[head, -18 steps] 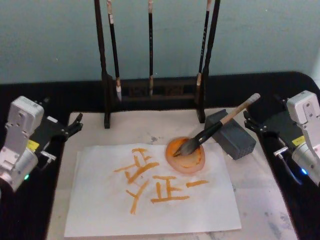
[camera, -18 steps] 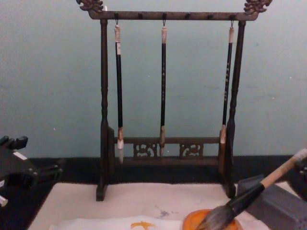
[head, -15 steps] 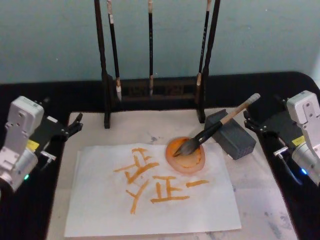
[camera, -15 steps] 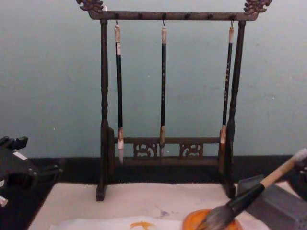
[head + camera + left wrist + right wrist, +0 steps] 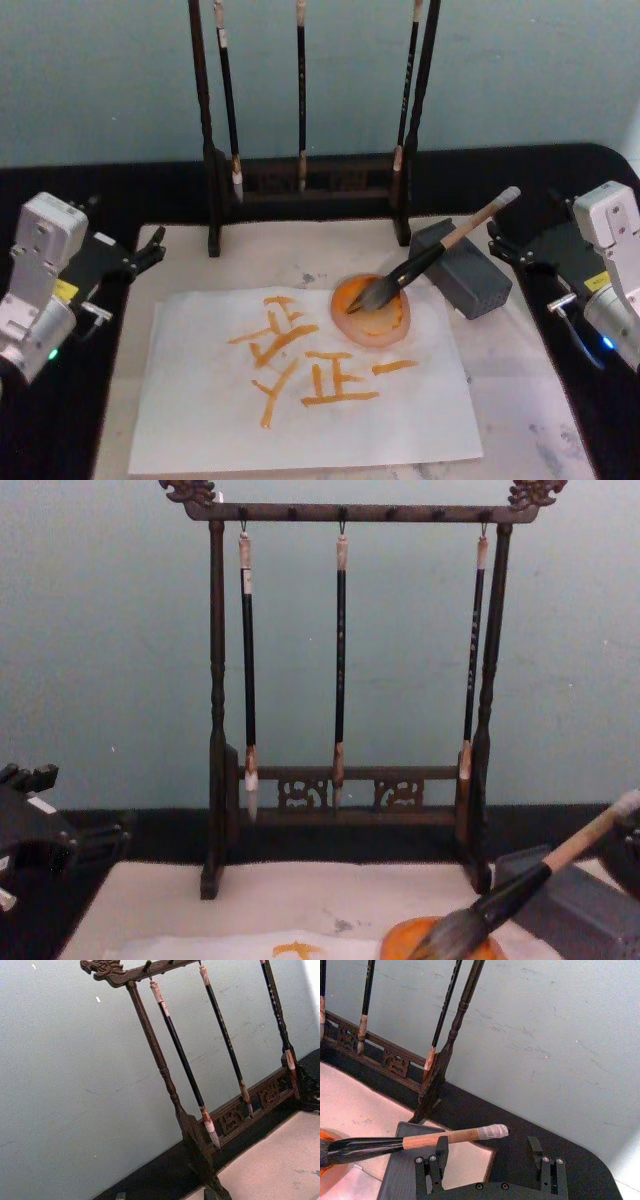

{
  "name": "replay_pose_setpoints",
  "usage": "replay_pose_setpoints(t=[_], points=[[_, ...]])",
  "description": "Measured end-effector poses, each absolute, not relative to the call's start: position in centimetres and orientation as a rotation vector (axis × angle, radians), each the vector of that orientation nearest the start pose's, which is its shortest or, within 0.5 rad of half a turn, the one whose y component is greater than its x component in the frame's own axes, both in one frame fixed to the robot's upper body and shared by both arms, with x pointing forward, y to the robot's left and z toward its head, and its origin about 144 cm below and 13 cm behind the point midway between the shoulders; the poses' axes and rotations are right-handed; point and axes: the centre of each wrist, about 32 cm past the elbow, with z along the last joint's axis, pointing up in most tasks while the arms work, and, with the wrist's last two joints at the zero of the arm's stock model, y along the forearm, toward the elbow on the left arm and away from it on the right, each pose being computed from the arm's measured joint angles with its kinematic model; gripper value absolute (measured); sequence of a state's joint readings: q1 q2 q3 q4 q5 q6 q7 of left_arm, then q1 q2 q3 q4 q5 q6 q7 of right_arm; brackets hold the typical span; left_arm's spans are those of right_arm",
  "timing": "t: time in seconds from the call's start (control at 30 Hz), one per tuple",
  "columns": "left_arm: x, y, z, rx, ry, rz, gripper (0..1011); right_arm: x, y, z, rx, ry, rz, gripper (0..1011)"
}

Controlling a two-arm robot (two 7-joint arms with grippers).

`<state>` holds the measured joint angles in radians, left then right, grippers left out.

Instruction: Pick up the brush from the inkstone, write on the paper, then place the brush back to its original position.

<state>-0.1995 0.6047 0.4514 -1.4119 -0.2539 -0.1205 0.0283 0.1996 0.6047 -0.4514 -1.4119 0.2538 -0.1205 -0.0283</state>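
The brush (image 5: 430,258) lies untouched, its tan handle propped on the dark grey inkstone (image 5: 470,282) and its bristles resting in an orange-stained dish (image 5: 372,318). The white paper (image 5: 200,420) lies in front of the dish and carries several orange strokes. My right gripper (image 5: 497,246) hangs open at the table's right edge, just beyond the handle's taped end and apart from it. In the right wrist view the brush (image 5: 420,1140) lies ahead of the open right gripper (image 5: 487,1152). Beside the mat's far left corner my left gripper (image 5: 152,247) stays parked and open.
A dark wooden rack (image 5: 300,185) with three thin hanging brushes stands at the back, seen in the chest view as the rack (image 5: 340,790). A beige felt mat (image 5: 520,380) lies under the paper on a black table.
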Motion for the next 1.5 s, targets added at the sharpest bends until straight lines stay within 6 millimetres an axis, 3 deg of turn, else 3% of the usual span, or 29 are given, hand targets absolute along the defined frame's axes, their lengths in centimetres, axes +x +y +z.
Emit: replay_pose_setpoints(t=[1.5], points=[[48.86, 30.97, 113.98, 0.305, -0.285, 1.248, 1010, 48.86, -30.97, 113.98, -0.304, -0.285, -1.248, 1000]])
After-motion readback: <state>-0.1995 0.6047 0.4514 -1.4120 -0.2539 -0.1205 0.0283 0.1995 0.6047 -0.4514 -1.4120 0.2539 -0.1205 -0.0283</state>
